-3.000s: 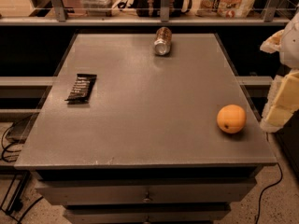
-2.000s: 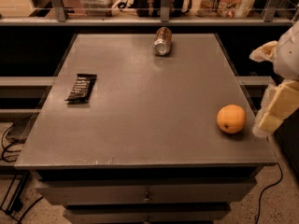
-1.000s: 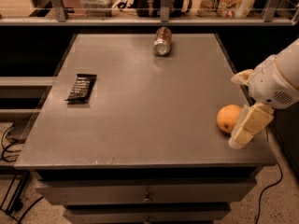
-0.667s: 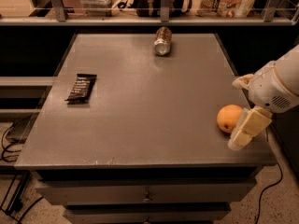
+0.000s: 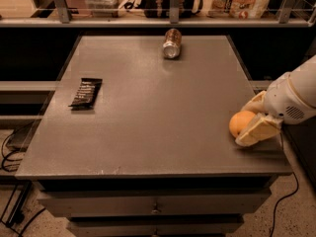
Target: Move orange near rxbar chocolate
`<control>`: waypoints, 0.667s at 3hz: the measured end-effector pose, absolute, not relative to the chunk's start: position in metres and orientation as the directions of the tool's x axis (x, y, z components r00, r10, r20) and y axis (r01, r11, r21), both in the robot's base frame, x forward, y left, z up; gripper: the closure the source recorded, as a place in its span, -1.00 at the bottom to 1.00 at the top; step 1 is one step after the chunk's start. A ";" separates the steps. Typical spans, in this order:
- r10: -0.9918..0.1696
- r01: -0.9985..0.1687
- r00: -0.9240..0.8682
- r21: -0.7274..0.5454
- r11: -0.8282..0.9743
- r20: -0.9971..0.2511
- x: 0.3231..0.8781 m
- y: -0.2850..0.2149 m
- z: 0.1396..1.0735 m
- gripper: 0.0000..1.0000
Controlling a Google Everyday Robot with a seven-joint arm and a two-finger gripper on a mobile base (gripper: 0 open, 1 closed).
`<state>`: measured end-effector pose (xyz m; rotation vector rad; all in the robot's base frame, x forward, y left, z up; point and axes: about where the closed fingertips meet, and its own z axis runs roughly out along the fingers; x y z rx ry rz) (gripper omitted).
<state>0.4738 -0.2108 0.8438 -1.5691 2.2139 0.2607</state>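
Note:
The orange (image 5: 238,123) rests on the grey table (image 5: 148,112) near its right front corner. My gripper (image 5: 245,124) reaches in from the right at table height and is open. One cream finger (image 5: 256,130) lies just in front of the orange and the other (image 5: 255,103) just behind it, so the orange sits between them. The rxbar chocolate (image 5: 86,93), a flat black wrapper with rows of white text, lies far off near the table's left edge.
A metallic drink can (image 5: 172,43) lies on its side at the back middle of the table. A shelf with railing (image 5: 170,18) and packaged goods runs behind. Drawers sit under the tabletop, with cables on the floor at both sides.
My gripper has moved left and down toward the orange, and its fingers now straddle the fruit. The orange, the wrapper and the can have not moved.

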 end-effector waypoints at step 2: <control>-0.820 -0.915 -0.312 -0.083 0.396 -0.480 0.487 -0.204 0.878 0.74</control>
